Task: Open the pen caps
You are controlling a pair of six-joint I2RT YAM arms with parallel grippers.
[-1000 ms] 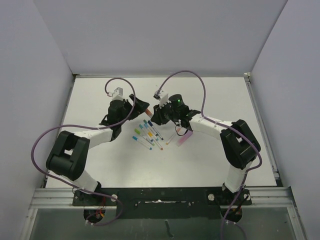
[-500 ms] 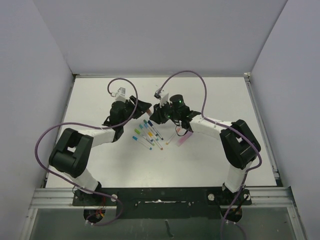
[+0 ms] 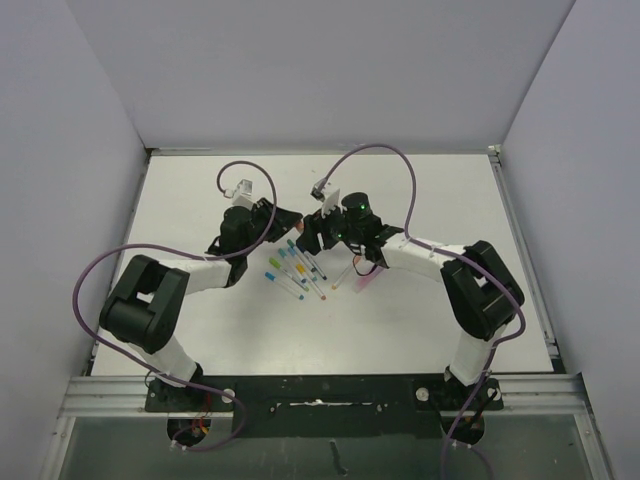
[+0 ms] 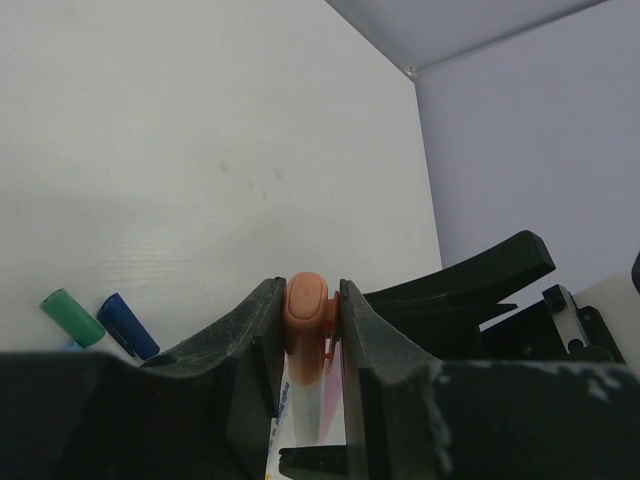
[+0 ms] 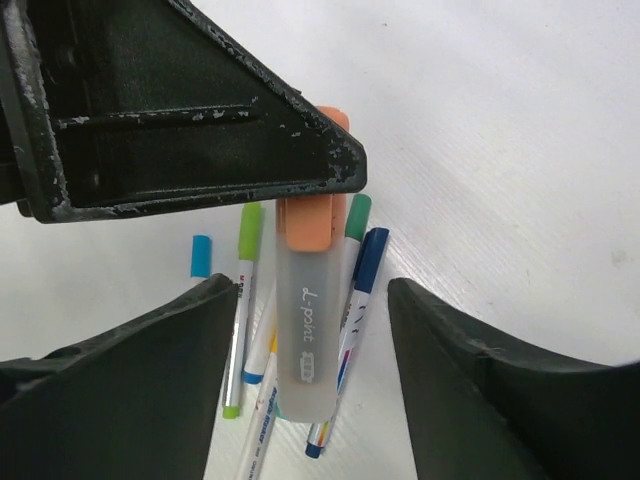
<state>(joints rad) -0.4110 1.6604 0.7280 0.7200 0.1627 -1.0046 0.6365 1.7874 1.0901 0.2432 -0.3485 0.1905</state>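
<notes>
**Closing in on the orange cap**

Over the last 1 second the 2 wrists have drawn slightly closer together above the spread of pens. In the top view their tips now almost meet.

The left gripper is clenched on the orange cap, which is squeezed between its 2 fingers and appears to be held above the table.

In the right wrist view, the pen's frosted barrel juts from that cap toward the right gripper. Its jaws stand released and wide apart, 1 on each side of the barrel and touching neither side.

The approach looks finished and the pull has not begun. The cap seems to be seated on its barrel, so this pen is not yet open. The next move probably calls for the right jaws to close squarely on the barrel. The 2 arms can then draw apart along the pen's axis. A skewed grip could twist the pen out of the left fingers.

Below, the green cap and blue cap lie side by side on the table. In the right wrist view both sit on their pens. A teal cap lies apart from them, and I cannot tell whether it is on a pen.
</notes>
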